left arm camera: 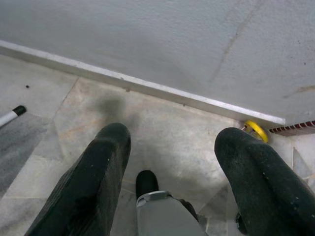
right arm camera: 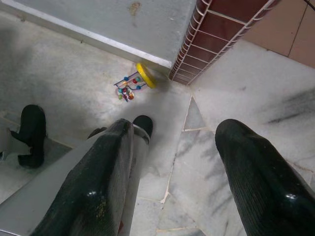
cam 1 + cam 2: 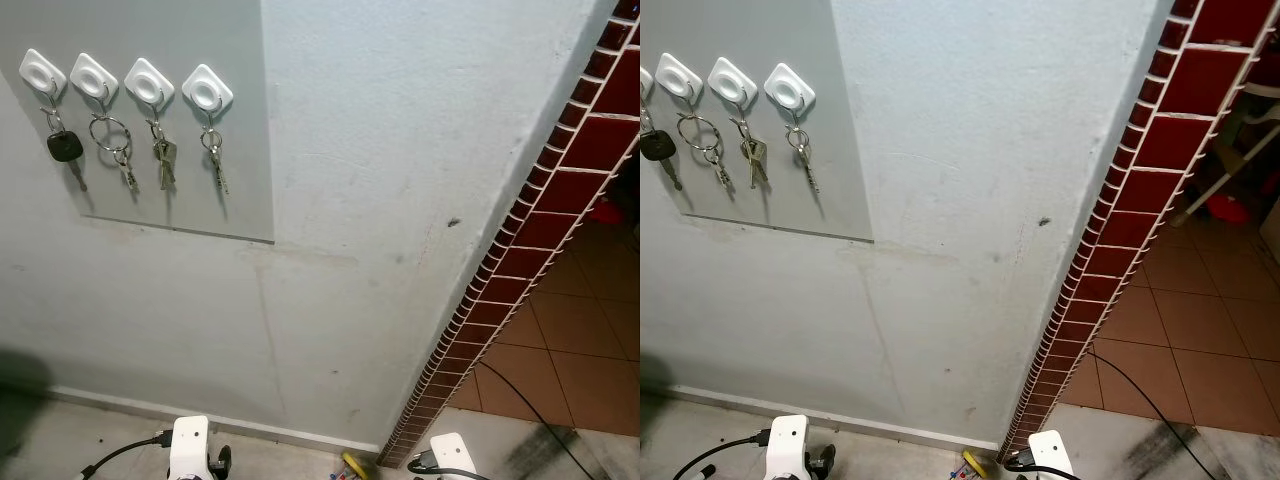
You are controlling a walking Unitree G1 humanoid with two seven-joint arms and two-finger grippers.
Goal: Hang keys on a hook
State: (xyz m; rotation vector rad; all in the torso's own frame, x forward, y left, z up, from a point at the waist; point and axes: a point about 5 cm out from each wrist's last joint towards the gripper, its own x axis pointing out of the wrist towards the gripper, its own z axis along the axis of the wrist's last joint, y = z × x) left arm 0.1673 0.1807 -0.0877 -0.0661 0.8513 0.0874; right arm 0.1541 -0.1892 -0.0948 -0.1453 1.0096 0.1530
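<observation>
A: Keys (image 3: 163, 160) — position, axis?
B: Four sets on four white hooks (image 3: 150, 82), grey panel (image 3: 240, 120); long axes vertical, tips down.
A: Tools?
B: Left tool (image 1: 170, 162) and right tool (image 2: 174, 157) spread, empty, above floor (image 2: 74, 83). Right wrist view adds a yellow toy (image 2: 135, 83).

Four key sets hang from four white hooks on a grey wall panel.
Each diamond-shaped hook (image 3: 42, 70) carries one set: a black-headed key (image 3: 64, 147) at far left, then a large ring with small keys (image 3: 112, 140), a bunch (image 3: 163, 158), and a slim bunch (image 3: 215, 160).
</observation>
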